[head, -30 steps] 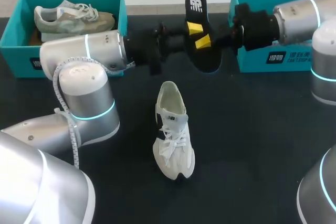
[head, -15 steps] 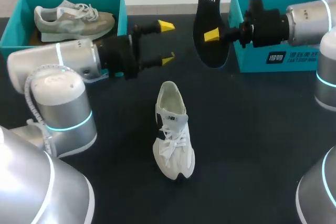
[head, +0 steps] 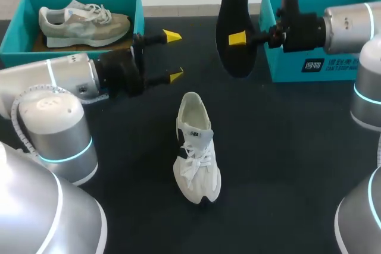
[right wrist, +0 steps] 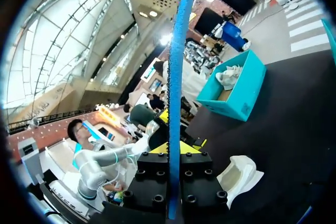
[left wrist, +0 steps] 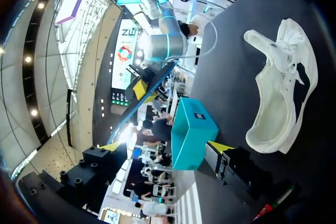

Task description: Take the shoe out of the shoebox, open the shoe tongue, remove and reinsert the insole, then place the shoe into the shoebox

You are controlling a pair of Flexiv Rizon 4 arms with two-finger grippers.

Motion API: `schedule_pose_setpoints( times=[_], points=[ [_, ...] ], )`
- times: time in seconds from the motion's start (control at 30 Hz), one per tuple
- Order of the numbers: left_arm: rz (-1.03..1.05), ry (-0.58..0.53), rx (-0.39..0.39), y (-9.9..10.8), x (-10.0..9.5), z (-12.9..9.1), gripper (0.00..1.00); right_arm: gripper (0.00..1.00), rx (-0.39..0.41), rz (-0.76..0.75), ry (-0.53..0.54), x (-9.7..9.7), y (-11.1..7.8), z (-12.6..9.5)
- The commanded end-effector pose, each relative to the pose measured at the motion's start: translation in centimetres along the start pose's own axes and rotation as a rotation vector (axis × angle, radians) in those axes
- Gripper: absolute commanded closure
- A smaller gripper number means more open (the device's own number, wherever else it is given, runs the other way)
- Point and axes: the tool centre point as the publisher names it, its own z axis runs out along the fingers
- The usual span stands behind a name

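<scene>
Your right gripper (head: pixel 238 38) clamps the thin, flat black insole (head: pixel 232 22); your left gripper (head: pixel 174 56) stands with fingers apart, near the white laced sneaker (head: pixel 195 147).

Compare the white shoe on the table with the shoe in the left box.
Colour: the white shoe is off-white all over; the boxed shoe is grey and beige.
Place: the white shoe stands on the bare table; the boxed shoe sits inside the left box.
Pose: the white shoe shows its top, toe toward the robot; the boxed shoe shows its side, toe pointing right.
Both are laced sneakers.
</scene>
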Motion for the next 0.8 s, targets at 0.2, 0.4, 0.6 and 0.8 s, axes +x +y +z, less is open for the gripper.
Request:
schedule_pose_setpoints(
  times=[0.2, 0.4, 0.6, 0.8],
  points=[
    [0.001, 0.002, -0.001, 0.0, 0.0, 0.1, 0.0, 1.0, 0.001, 0.0, -0.002, 0.0, 0.0, 0.1],
    [0.001, 0.002, -0.001, 0.0, 0.0, 0.1, 0.0, 1.0, 0.001, 0.0, -0.002, 0.0, 0.0, 0.1],
    [0.001, 0.002, -0.001, 0.0, 0.0, 0.1, 0.0, 1.0, 0.008, -0.032, 0.002, -0.2, 0.3, 0.3],
    [-0.163, 0.063, -0.059, -0.5, 0.5, -1.1, 0.0, 1.0, 0.002, -0.151, -0.006, -0.7, 0.6, 0.6]
  ],
)
